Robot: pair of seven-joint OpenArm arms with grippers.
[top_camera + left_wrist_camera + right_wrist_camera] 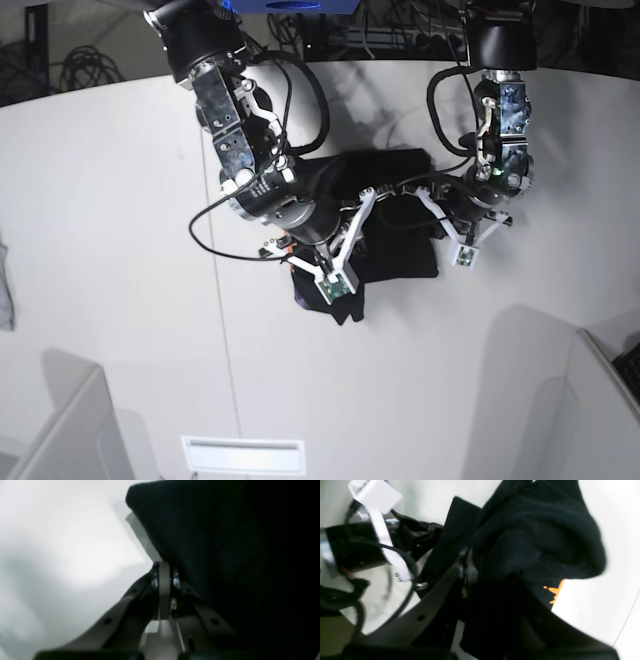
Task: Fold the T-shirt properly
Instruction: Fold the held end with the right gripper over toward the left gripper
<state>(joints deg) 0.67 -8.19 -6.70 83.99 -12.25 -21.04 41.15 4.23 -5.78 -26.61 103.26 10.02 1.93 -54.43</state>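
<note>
The black T-shirt (395,215) lies bunched on the white table (120,200) between my two arms. In the right wrist view, my right gripper (487,566) is shut on a thick wad of the T-shirt (535,530), and a bit of orange print (555,592) shows below the fold. In the base view this gripper (338,292) holds a dark lump at the shirt's near left corner. My left gripper (163,563) is shut, with its fingertips beside the edge of the T-shirt (225,555), which fills the right of that view.
A small grey cloth scrap (5,285) lies at the table's far left edge. Pale bins stand at the near left (70,420) and near right (600,400). A white plate (243,455) sits at the front. The other arm and its cables (370,545) are close by in the right wrist view.
</note>
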